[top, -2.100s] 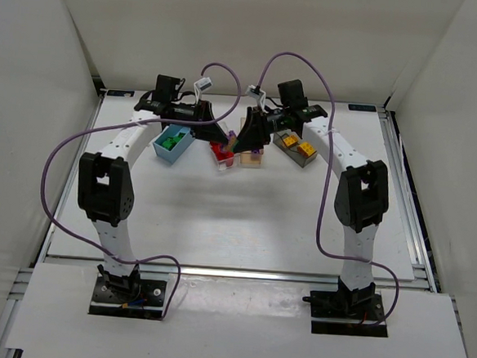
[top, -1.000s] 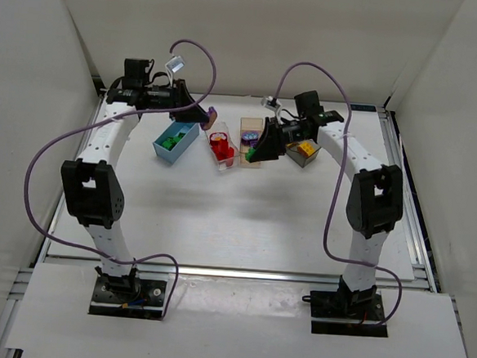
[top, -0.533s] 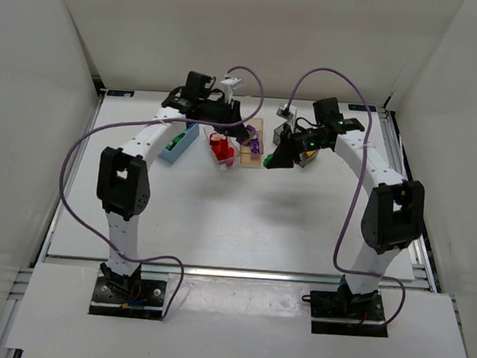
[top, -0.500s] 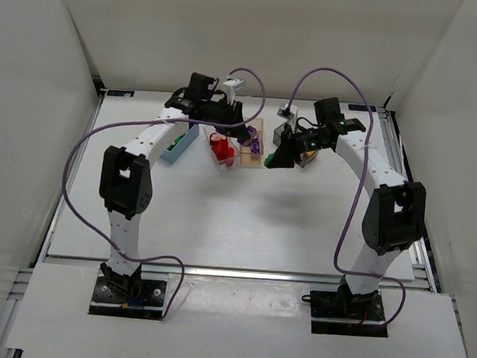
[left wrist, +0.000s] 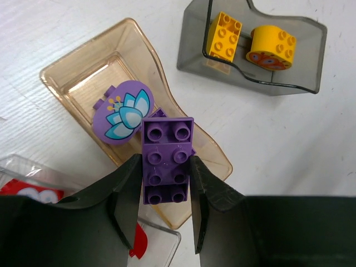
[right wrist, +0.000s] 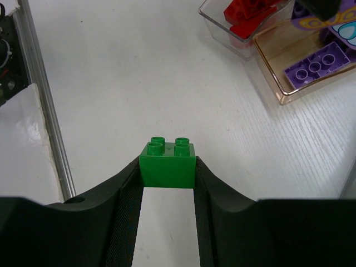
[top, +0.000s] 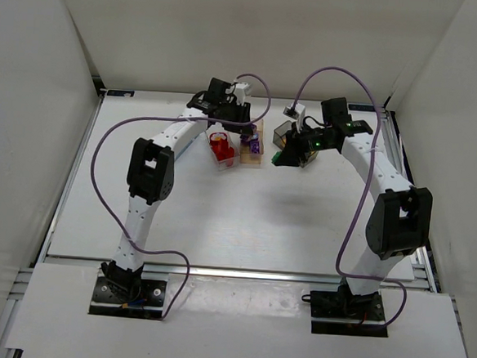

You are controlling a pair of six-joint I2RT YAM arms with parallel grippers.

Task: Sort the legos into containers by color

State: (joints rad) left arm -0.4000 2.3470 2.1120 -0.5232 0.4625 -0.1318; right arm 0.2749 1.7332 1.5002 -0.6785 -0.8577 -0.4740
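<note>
My left gripper is shut on a purple brick and holds it above the near end of the peach bin, which holds a round purple flower piece. My right gripper is shut on a green brick and holds it above the bare table, between the peach bin and the grey bin. The grey bin holds a yellow brick and a round yellow piece. The clear bin holds red bricks. The light blue bin is hidden behind the left arm.
In the right wrist view, the clear bin and the peach bin with a flat purple plate lie at the upper right. A metal rail runs along the table's edge at the left.
My left arm has come down over the peach bin, carrying the purple brick. My right gripper has drifted right with the green brick.
</note>
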